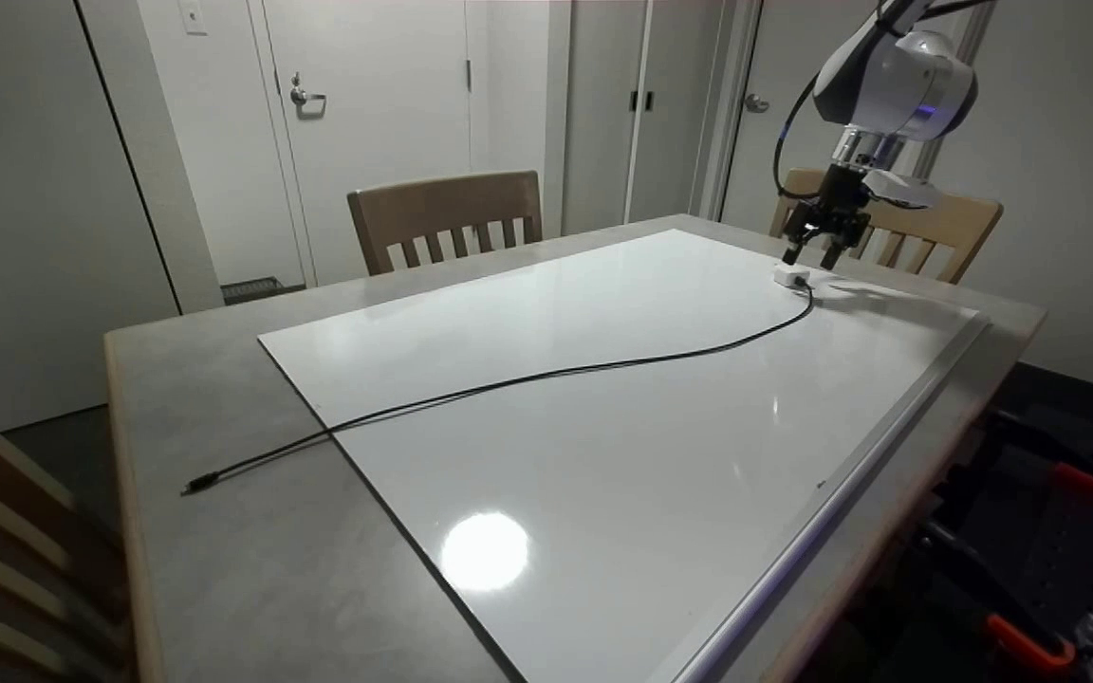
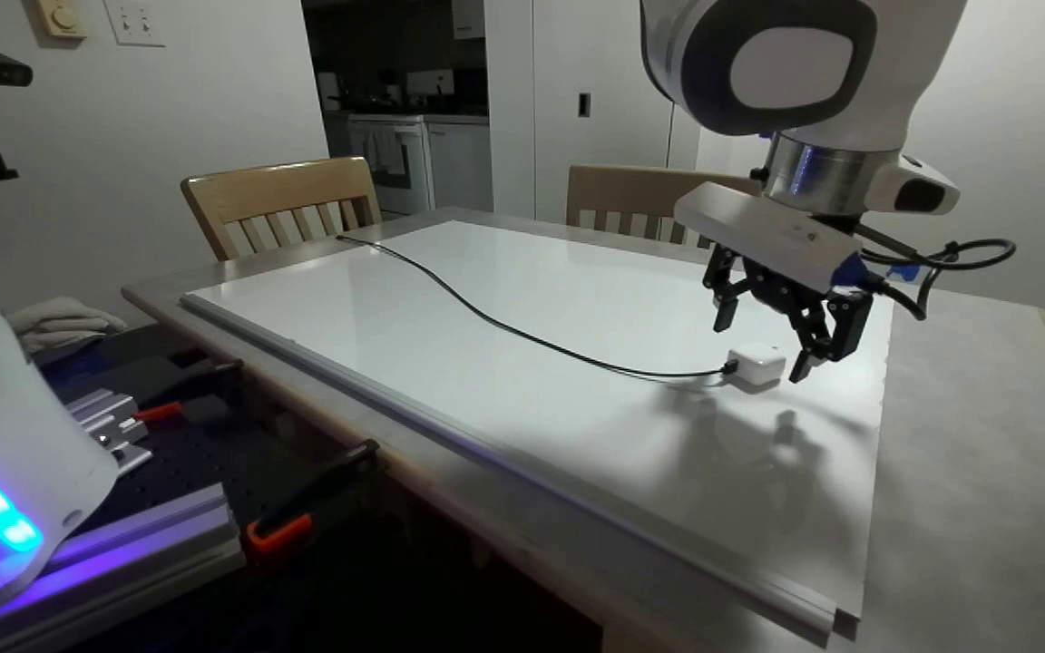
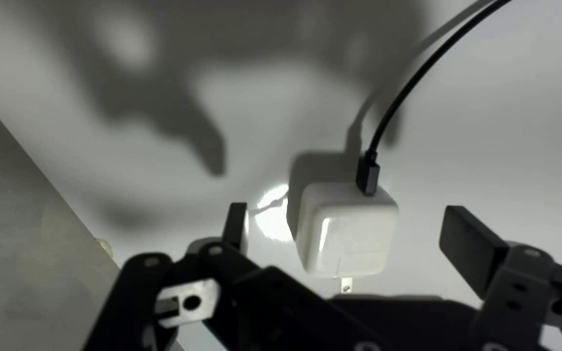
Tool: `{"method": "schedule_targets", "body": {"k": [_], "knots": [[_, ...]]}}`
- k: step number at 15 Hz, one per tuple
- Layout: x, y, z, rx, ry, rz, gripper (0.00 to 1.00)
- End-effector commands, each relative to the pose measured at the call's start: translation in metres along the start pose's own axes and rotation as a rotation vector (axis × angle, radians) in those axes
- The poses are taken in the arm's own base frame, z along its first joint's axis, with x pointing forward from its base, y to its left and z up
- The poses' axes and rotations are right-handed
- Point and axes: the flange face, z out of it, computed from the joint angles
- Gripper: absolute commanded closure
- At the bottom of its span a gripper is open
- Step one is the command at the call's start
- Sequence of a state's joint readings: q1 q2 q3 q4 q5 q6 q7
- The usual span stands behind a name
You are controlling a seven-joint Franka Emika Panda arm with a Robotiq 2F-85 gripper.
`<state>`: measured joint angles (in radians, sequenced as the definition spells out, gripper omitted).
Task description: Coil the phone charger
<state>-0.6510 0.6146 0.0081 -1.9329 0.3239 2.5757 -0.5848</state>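
The phone charger is a long thin black cable (image 1: 603,366) stretched in a gentle curve across the white board; it also shows in an exterior view (image 2: 527,336) and the wrist view (image 3: 413,82). Its far plug (image 1: 203,482) lies past the board on the grey tabletop. Its near end is plugged into a white cube adapter (image 2: 758,365), which sits on the board and shows in the wrist view (image 3: 351,239). My gripper (image 2: 761,349) is open just above the adapter. In the wrist view its fingers (image 3: 349,229) stand apart on either side of the adapter, not touching it.
The white board (image 1: 660,455) lies on a grey table (image 1: 252,569), with a raised metal rail (image 2: 522,472) along one edge. Wooden chairs (image 1: 452,213) stand around the table. Orange-handled clamps (image 2: 279,535) are at the table side near the robot base (image 2: 14,435).
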Motion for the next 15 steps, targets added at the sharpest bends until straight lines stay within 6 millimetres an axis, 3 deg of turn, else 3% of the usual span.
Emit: {"method": "schedule_targets", "body": {"k": [1,14,15], "knots": [[-0.001,-0.004,0.002,-0.018,0.033,-0.036,0.00],[-0.004,-0.004,0.023,-0.019,0.039,-0.035,0.00],[-0.005,-0.004,0.023,-0.021,0.041,-0.033,0.23]]}}
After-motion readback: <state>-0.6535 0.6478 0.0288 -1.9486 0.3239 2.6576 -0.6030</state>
